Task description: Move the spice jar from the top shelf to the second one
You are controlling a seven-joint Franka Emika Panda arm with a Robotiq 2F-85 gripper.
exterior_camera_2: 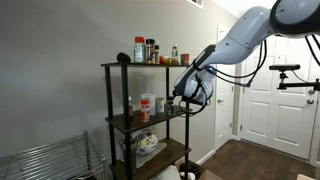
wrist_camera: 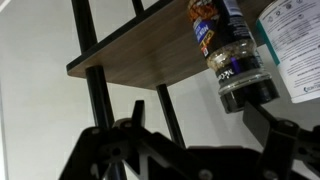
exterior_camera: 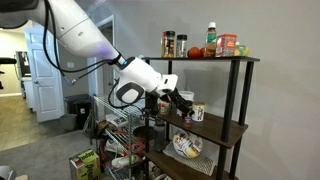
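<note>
Two dark-lidded spice jars (exterior_camera: 174, 45) (exterior_camera_2: 145, 50) stand on the top shelf (exterior_camera: 245, 59) (exterior_camera_2: 112, 66) in both exterior views. My gripper (exterior_camera: 183, 103) (exterior_camera_2: 183, 97) hangs open at the front edge of the second one (exterior_camera: 228, 128) (exterior_camera_2: 122, 121), just above that board. The wrist view stands upside down. There a spice jar (wrist_camera: 232, 55) with a dark lid and a blue-and-orange label stands on a brown board (wrist_camera: 130, 55), a little ahead of my open gripper (wrist_camera: 196, 107) and to its right. Nothing is between the fingers.
A white labelled container (wrist_camera: 296, 45) (exterior_camera: 198, 113) stands beside that jar. The top shelf also holds a white-capped bottle (exterior_camera: 211, 34) and an orange tub (exterior_camera: 229, 44). A bowl (exterior_camera: 187, 147) sits on the lowest board. A wire basket rack (exterior_camera: 118, 125) stands under my arm. Black posts (wrist_camera: 92, 90) frame the shelves.
</note>
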